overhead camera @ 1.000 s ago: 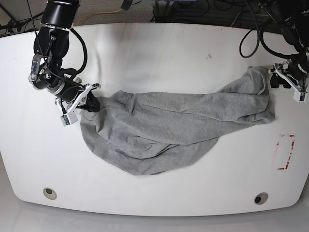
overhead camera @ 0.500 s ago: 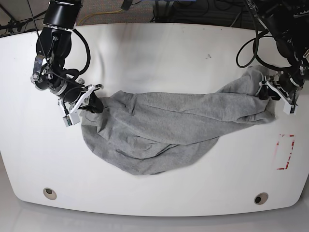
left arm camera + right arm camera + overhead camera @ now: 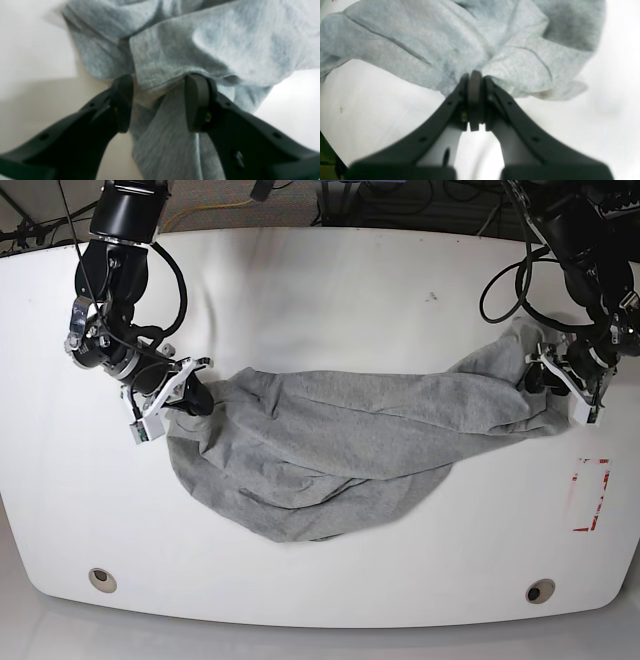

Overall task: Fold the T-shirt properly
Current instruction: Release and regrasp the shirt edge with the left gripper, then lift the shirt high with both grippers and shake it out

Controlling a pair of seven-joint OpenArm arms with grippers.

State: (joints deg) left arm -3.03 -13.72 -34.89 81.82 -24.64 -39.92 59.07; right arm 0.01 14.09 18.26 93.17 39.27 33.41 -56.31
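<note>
The grey T-shirt [image 3: 340, 445] lies crumpled in a long band across the white table [image 3: 330, 290]; no lettering shows. My right gripper [image 3: 196, 397], on the base view's left, is shut on the shirt's left edge. The right wrist view shows its fingers [image 3: 475, 82] pinched on a fold of the shirt [image 3: 445, 45]. My left gripper [image 3: 547, 380] is at the shirt's right end. In the left wrist view it [image 3: 160, 100] is open, and a hem of the shirt [image 3: 200, 45] lies between its fingertips [image 3: 196, 100].
A red-outlined rectangle [image 3: 590, 495] is marked near the table's right edge. Two round holes [image 3: 102, 579] [image 3: 540, 590] sit near the front edge. Cables [image 3: 510, 275] trail over the back right of the table.
My left gripper has moved from beside the shirt's right end inward and down onto it, and cloth now lies between its open jaws. My right gripper has hardly moved, still holding the left edge.
</note>
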